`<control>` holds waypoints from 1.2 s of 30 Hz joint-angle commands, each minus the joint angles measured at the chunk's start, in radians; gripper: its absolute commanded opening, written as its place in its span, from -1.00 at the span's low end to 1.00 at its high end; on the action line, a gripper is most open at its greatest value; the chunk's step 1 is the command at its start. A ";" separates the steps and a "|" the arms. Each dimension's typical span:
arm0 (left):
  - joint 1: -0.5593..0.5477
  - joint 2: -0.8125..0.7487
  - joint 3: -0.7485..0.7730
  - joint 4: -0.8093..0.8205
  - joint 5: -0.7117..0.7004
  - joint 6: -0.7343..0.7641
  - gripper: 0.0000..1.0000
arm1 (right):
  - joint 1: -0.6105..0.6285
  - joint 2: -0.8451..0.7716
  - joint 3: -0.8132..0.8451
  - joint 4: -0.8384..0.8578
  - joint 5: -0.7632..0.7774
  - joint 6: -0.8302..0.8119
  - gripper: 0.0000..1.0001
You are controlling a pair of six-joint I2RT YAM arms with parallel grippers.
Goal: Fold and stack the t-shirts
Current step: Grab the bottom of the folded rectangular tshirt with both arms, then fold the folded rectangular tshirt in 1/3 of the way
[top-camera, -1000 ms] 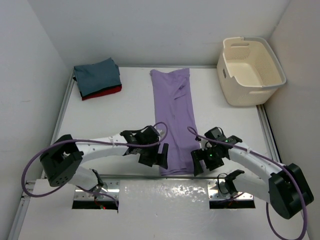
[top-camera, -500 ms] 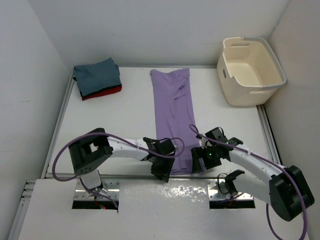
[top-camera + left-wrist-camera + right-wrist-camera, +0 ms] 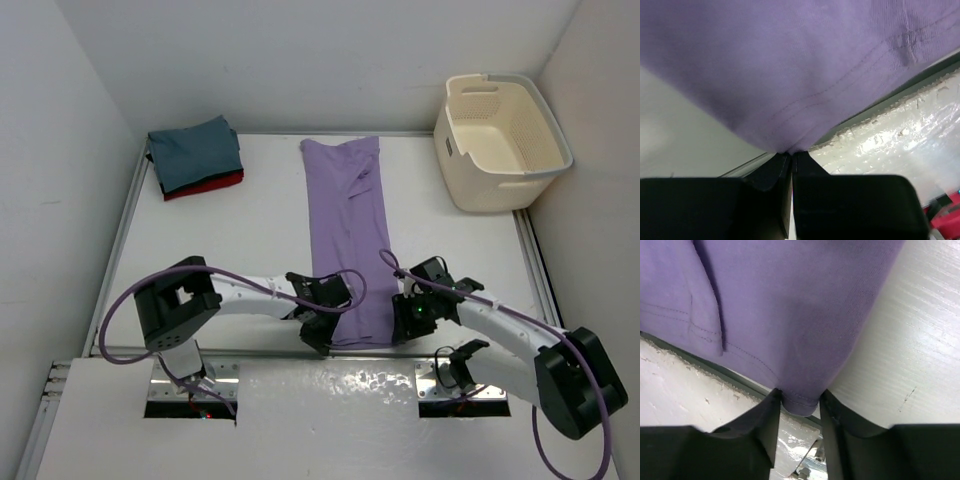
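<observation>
**A:** Top external: the shirt is lying as one long lavender strip down the middle of the frame, on the table. Its near hem is sitting at lower centre, and both claws are working that hem.

**B:** Left claw?

**A:** It's sitting on the hem's left corner. The left wrist view is showing its jaws together, clamped on the shirt, with cloth bunching right at the tips.

**B:** Right claw?

**A:** It's at the hem's right corner. The right wrist view is showing its fingers standing either side of the corner, cloth between them, some gap showing. I cannot tell if it's biting.

**B:** Other shirts?

**A:** A folded stack is sitting upper left, blue-grey on top and red peeking out underneath, well apart from the claws. The tub is sitting upper right.

**B:** Which step are we tagging?

**A:** I'm reading it as the grab for the end-to-end fold. The strip is looking narrowed already, but nothing is lifting.

**B:** Next move?

**A:** My guess is that the right claw needs to be pinching firmly first. Then both claws should be raising the hem together and carrying it toward the top of the frame, keeping the corners level. If the right corner is slipping, the fold will be going skewed.
</observation>
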 commanded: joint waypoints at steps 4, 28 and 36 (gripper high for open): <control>0.026 -0.148 0.016 0.014 -0.182 -0.017 -1.00 | -0.001 0.029 -0.007 0.075 0.043 0.010 -0.95; 0.349 -0.165 0.239 0.165 -0.456 0.138 -1.00 | -0.070 0.254 0.502 0.264 0.413 -0.010 -1.00; 0.453 -0.035 0.387 0.209 -0.445 0.200 -1.00 | -0.119 0.457 0.692 0.322 0.387 -0.053 -1.00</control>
